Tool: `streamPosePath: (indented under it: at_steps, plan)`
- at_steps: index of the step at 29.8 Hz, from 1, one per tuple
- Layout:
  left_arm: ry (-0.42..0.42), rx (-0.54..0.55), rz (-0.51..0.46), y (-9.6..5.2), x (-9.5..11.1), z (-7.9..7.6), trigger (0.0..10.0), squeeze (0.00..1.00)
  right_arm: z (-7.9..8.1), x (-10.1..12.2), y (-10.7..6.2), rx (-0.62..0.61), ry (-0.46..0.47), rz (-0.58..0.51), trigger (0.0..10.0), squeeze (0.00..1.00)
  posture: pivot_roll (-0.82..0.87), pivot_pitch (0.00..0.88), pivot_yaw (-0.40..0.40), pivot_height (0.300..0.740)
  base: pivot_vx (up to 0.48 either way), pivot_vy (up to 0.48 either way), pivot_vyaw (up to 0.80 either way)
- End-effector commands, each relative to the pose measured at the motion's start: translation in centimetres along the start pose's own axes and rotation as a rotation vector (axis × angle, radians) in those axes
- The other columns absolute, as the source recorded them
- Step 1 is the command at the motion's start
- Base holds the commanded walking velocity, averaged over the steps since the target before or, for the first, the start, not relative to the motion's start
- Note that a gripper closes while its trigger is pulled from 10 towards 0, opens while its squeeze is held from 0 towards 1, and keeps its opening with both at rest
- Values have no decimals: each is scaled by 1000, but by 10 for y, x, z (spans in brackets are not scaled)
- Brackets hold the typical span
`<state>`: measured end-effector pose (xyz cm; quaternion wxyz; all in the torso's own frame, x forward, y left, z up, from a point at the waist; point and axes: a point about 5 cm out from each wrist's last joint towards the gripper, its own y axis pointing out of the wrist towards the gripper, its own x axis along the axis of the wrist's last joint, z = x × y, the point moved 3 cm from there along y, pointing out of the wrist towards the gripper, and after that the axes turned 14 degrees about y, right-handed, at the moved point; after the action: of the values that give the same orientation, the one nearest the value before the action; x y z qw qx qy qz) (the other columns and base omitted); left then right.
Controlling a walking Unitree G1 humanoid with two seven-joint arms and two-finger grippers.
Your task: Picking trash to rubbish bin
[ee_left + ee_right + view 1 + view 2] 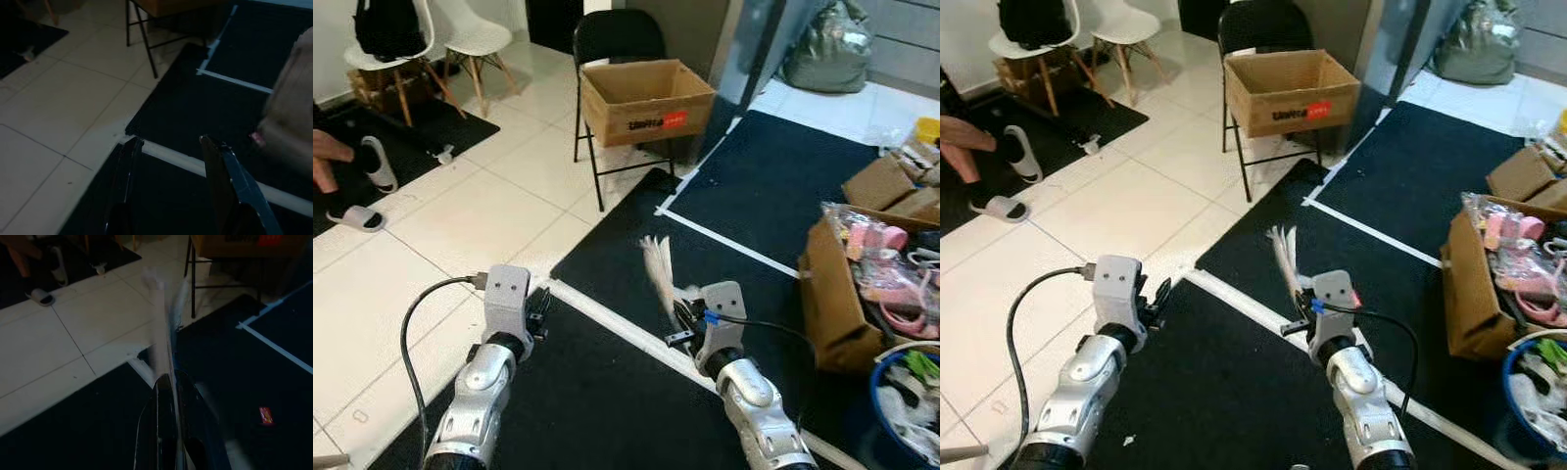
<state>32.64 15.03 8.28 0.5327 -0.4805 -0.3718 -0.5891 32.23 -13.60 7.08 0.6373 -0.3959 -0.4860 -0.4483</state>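
Black matting [607,392] covers the floor under both arms. Up on the folding chair [607,59] sits a cardboard box [646,98]. Right claw [677,315] is pinched tight on a pale strip of trash [657,274], which stands upright from its tips, long axis vertical. Left claw [171,147] hangs spread apart, holding nothing.

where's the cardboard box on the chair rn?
In the left eye view, the open cardboard box sits on the black folding chair at top centre, on white tile beyond the black mat, ahead of both grippers.
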Motion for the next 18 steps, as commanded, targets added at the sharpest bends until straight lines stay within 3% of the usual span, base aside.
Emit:
streamPosePath:
  at_steps: [1, 11, 18]
  plan:
    - [7, -10, 18, -2, -5, -2, 10000, 0, -4, -4, -2, -13, 4, 20, 10000, 0, -6, 104, 14, 740, 266, 0, 0]
    - [6, -16, 16, -3, -6, -5, 10000, 0, -5, -8, -2, -14, -9, 43, 10000, 0, -6, 93, 8, 740, 266, 0, -573]
    - [6, -19, 20, -3, -7, -6, 10000, 0, -4, -8, 0, -7, -18, 45, 10000, 0, -4, 88, 3, 740, 266, 0, 0]
